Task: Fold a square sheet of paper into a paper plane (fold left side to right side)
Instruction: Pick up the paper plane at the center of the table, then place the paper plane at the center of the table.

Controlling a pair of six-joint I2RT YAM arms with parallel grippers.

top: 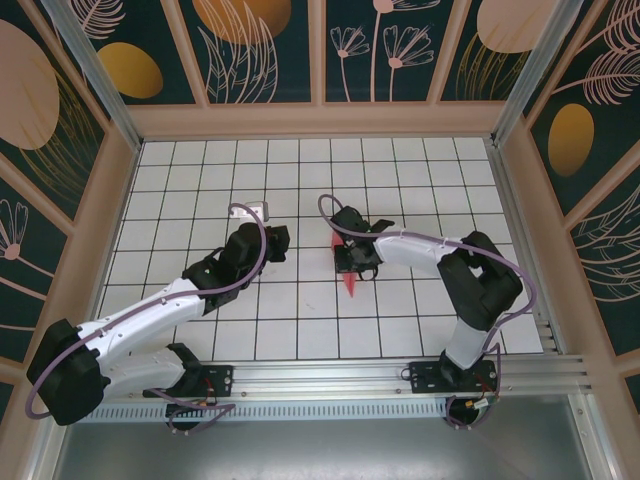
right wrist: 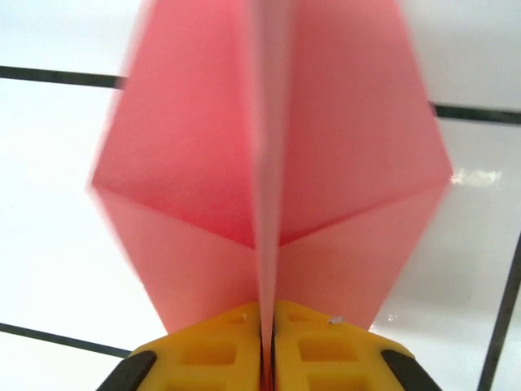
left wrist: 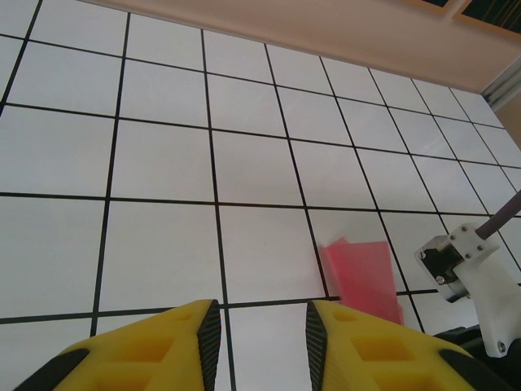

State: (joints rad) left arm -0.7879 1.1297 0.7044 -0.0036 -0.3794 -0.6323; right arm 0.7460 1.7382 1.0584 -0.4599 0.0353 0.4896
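The paper plane (right wrist: pixel 342 147) is salmon-pink paper folded with two wing flaps spreading from an upright centre ridge. My right gripper (right wrist: pixel 267 346) is shut on that ridge, the yellow fingers (right wrist: pixel 203 358) pressed together against it. From above, the right gripper (top: pixel 350 257) sits over the paper near the table's middle, and a pink tip (top: pixel 351 284) pokes out toward the near side. My left gripper (left wrist: pixel 263 334) is open with nothing between its pads, over white tiles just left of the pink paper (left wrist: pixel 362 273). In the top view the left gripper (top: pixel 277 241) is about two tiles left of the right one.
The table (top: pixel 200 180) is white tiles with black grid lines, walled by a wooden frame (top: pixel 320 120). The right arm's white wrist (left wrist: pixel 472 269) shows beside the paper in the left wrist view. Both arm bases sit on the rail (top: pixel 330 385) at the near edge.
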